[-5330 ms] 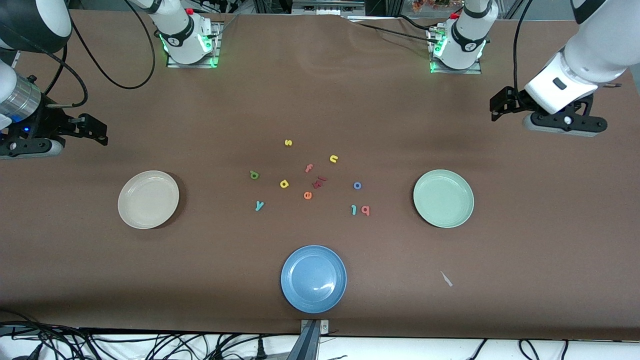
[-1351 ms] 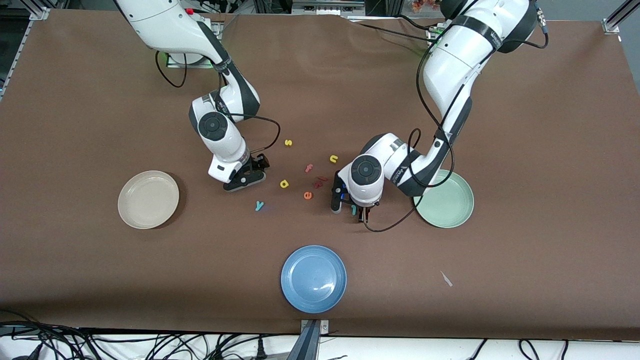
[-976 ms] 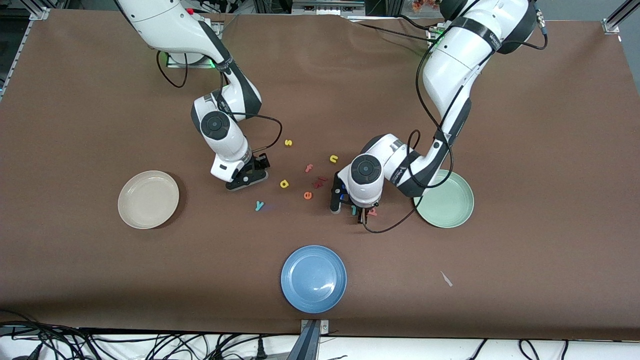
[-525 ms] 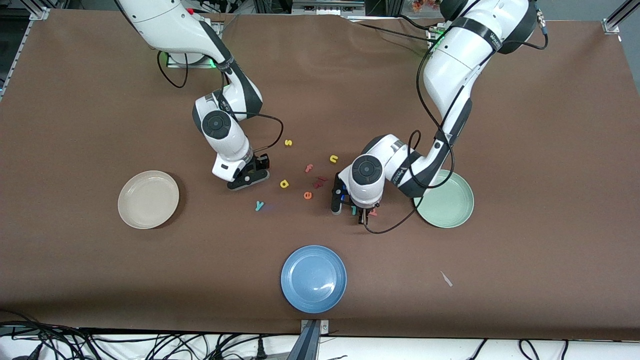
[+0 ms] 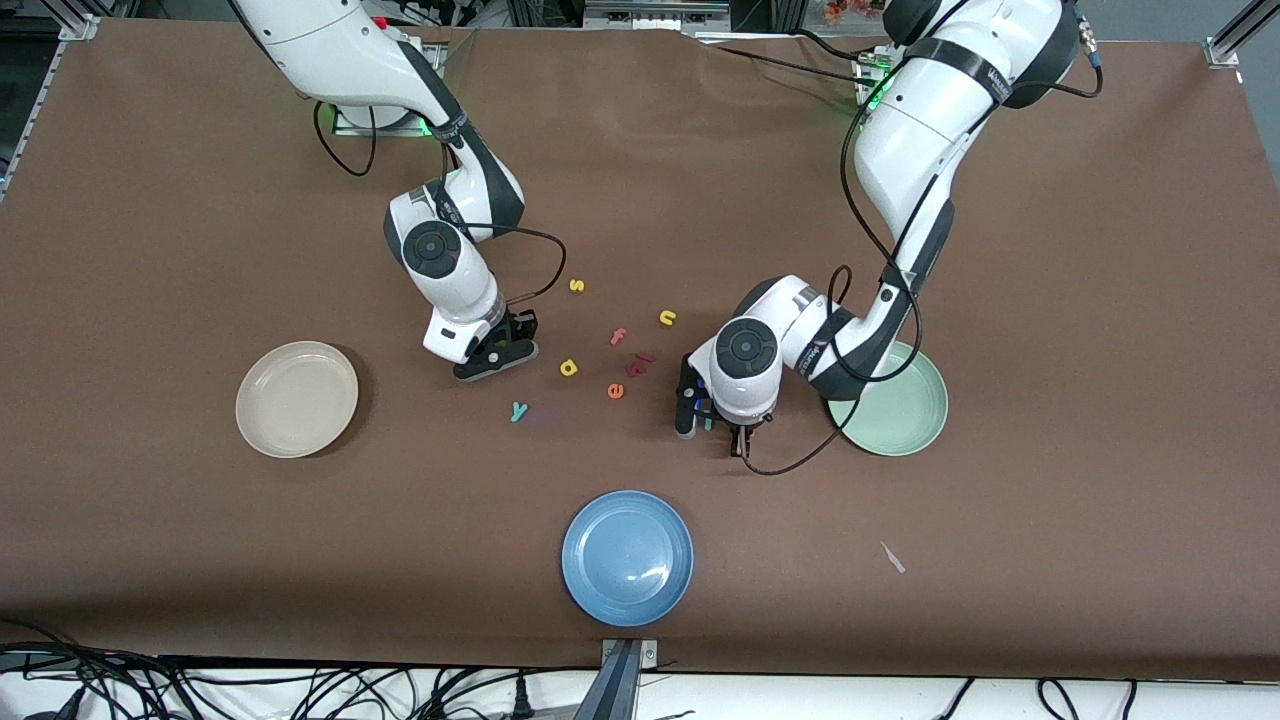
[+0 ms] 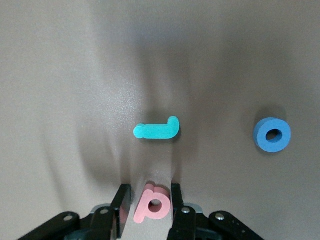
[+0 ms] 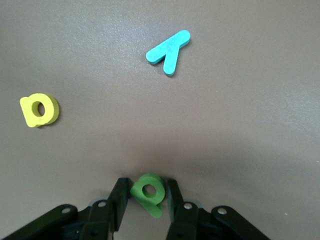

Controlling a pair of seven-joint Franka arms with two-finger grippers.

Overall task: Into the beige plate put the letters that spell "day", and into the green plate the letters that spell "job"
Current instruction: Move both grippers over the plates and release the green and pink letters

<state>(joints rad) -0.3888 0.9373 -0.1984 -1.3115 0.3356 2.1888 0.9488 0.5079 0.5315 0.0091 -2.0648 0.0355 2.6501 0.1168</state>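
Observation:
My left gripper (image 5: pixel 715 428) (image 6: pixel 149 192) is down near the green plate (image 5: pixel 905 425), part open around the salmon looped letter (image 6: pixel 152 205). The teal hooked letter (image 6: pixel 157 130) and the blue ring (image 6: pixel 272 135) lie on the brown table just past it. My right gripper (image 5: pixel 497 358) (image 7: pixel 146 187) is low on the table, between the beige plate (image 5: pixel 297 399) and the letter cluster. Its fingers are closing around the green looped letter (image 7: pixel 148 192). The yellow looped letter (image 5: pixel 569 368) (image 7: pixel 40 110) and the teal "y" (image 5: pixel 518 411) (image 7: pixel 168 51) lie close by.
A blue plate (image 5: pixel 627 558) sits near the front edge. A yellow "s" (image 5: pixel 576 285), a yellow "n" (image 5: pixel 667 318), a salmon "f" (image 5: pixel 618 337), dark red letters (image 5: pixel 638 363) and an orange "e" (image 5: pixel 615 391) lie mid-table. A small white scrap (image 5: pixel 892 558) lies toward the left arm's end.
The right gripper's fingers have closed in on the green letter. The left gripper, part open around the salmon letter, has shifted a little toward the green plate.

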